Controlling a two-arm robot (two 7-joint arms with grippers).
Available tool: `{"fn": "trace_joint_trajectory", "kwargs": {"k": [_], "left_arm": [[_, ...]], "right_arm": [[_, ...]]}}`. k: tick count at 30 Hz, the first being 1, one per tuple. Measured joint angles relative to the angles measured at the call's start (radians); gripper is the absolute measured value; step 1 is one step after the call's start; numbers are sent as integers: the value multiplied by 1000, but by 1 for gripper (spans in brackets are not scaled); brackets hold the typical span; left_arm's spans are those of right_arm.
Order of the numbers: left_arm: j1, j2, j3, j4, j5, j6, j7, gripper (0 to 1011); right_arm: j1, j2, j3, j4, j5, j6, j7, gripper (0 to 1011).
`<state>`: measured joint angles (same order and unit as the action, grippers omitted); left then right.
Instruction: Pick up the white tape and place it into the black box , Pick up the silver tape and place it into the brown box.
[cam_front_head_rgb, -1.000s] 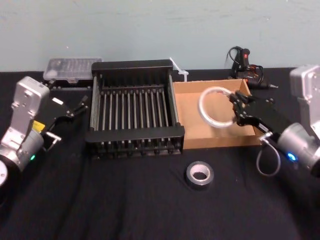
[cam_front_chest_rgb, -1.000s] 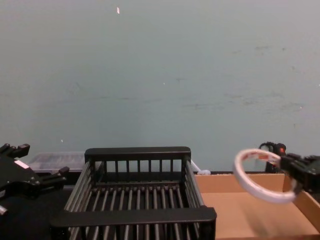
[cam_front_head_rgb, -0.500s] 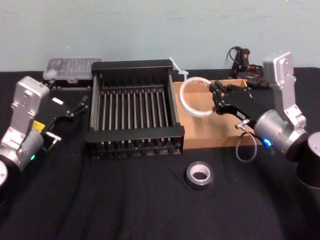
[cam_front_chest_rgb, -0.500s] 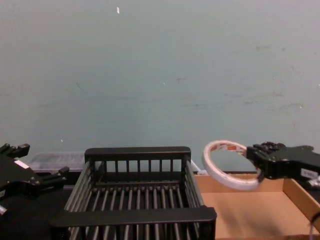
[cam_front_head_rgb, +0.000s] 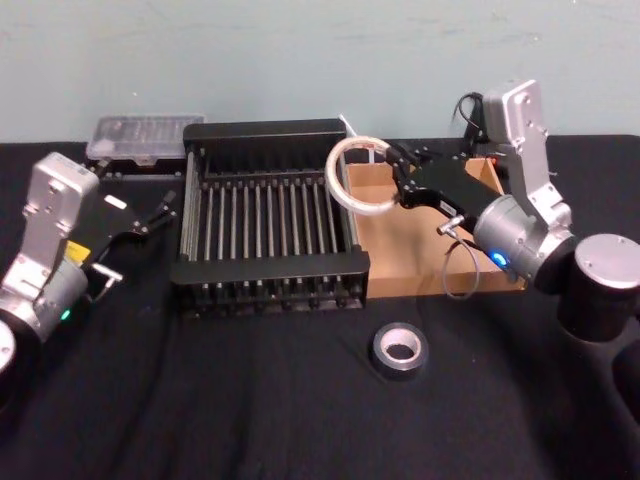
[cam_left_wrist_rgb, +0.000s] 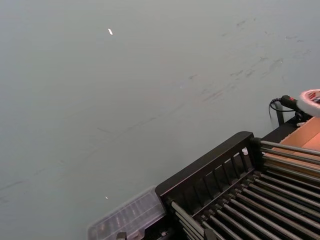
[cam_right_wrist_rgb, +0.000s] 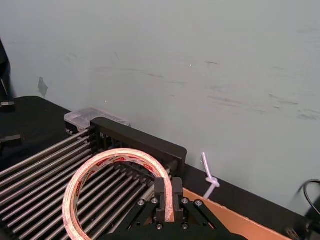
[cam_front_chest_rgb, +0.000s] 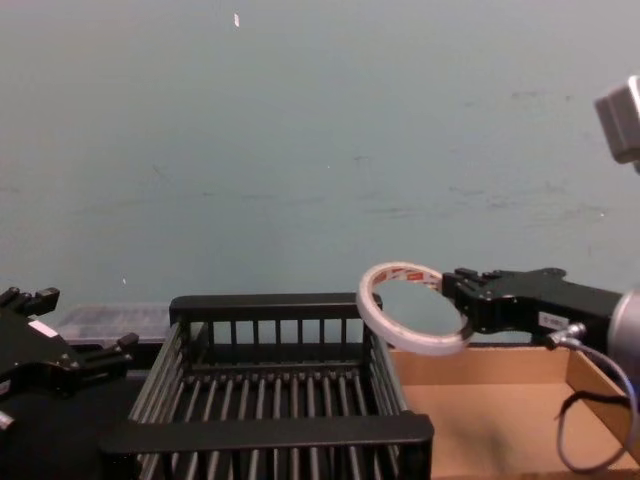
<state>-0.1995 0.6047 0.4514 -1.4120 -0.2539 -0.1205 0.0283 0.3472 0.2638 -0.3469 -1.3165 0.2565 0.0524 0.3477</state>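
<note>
- Head view: high, looking down on whole table.
- Chest view: low, level across black box toward wall.
- Both wrist views face wall, sharing that box.

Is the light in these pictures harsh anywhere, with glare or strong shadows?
Head view: soft, even light, only a faint sheen on the silver tape. Chest view: the white tape, held by the right gripper, looks a little bright against the dull wall; no hard shadows.
</note>
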Motion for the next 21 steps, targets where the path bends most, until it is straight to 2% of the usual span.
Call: {"fn": "trace_joint_trajectory", "kwargs": {"k": [16,21], "left_arm": [[0,0,0,0,0,0,0,1002],[0,0,0,0,0,0,0,1001]], "right_arm": [[82,-46,-36,104,-31,-21,18,93],[111,-61,-59,144,-51,-26,30,93]]}}
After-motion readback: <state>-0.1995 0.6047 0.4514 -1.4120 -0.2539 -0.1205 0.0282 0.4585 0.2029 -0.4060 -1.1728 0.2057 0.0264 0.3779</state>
